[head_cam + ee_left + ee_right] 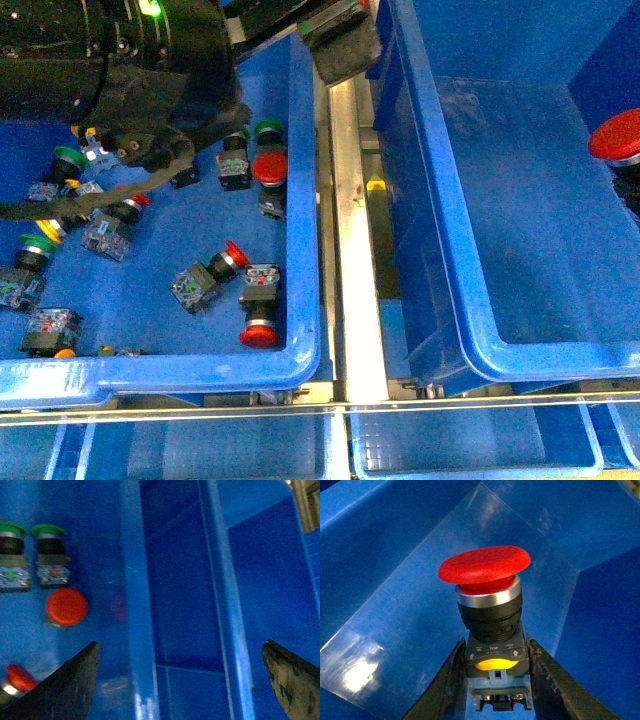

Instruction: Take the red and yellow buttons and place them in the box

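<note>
Here the right gripper (495,690) jaws clamp a red button (487,600) (cap outward) over the box (395,615).

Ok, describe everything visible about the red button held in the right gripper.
The red button has a wide matte red mushroom cap, a silver collar, a black barrel and a block marked TOP with arrows above a yellow patch. The right gripper clamps that block from both sides, cap pointing away from the fingers, over the smooth blue floor inside the box.
</note>
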Tool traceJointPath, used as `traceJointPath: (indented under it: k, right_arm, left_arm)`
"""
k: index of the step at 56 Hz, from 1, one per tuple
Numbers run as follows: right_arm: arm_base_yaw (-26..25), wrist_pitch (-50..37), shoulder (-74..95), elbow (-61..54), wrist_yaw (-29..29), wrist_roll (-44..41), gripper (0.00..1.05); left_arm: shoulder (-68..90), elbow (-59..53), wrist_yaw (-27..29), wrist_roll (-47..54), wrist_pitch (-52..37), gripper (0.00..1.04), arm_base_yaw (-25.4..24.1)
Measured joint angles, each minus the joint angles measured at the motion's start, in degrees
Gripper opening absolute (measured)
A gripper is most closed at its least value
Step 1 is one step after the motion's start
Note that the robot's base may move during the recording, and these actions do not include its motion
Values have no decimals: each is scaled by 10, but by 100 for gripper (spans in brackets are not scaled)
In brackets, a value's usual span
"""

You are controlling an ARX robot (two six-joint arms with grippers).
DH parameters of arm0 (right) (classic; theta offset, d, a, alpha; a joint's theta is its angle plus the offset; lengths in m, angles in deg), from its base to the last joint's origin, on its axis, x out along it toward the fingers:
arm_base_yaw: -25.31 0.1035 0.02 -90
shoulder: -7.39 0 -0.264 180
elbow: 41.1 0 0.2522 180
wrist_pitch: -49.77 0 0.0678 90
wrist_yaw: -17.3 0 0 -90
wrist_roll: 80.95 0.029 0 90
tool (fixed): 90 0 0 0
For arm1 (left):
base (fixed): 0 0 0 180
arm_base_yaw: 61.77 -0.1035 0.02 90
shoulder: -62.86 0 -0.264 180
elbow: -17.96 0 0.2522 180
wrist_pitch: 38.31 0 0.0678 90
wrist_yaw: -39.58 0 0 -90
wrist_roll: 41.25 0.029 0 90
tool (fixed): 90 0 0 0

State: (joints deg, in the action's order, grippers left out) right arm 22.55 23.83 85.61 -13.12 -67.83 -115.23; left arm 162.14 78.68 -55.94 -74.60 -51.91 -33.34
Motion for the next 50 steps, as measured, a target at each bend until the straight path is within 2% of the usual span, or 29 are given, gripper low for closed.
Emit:
traceJointPath:
  k: [8,19,41,48,50]
  right_arm:
    - [7,14,-9,1,-9,5,27]
    - [8,40,-29,9,-17,7,27]
    - [-5,113,-86,35,-21,10,27]
    - [-11,152,-123,38,-24,17,27]
    - [-14,165,-138,38,-25,21,27]
  left_arm:
    - [-25,-31,26,48,-1,97,-11]
    - [-108,-119,25,98,-9,97,-34]
    - [-316,-275,33,122,46,97,-76]
    - [-385,-327,59,133,46,97,-80]
    - [-378,-358,115,161,-9,93,-72]
